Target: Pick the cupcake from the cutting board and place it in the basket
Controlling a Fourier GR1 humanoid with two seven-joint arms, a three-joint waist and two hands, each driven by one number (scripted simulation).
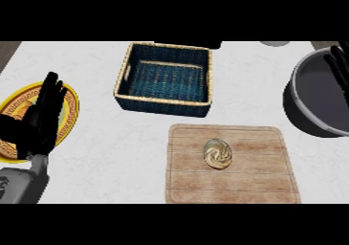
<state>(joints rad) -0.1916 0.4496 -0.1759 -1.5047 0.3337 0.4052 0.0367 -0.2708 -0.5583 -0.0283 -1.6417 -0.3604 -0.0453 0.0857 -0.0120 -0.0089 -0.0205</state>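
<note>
The cupcake (218, 154), seen from above with a cream and brown swirl, sits near the middle of the wooden cutting board (237, 186). Just behind the board stands the blue woven basket (163, 106) with a tan rim, and nothing lies in it. My left hand (37, 119) rests at the far left, open with straight fingers pointing up, well away from the cupcake. At the upper right edge the straight fingers of my right hand (341, 64) show, held open over a pot and holding nothing.
A yellow patterned plate (72, 103) lies under my left hand at the left edge. A large dark grey pot (298, 107) stands at the right, close to the board's far right corner. White counter runs between the plate and the board.
</note>
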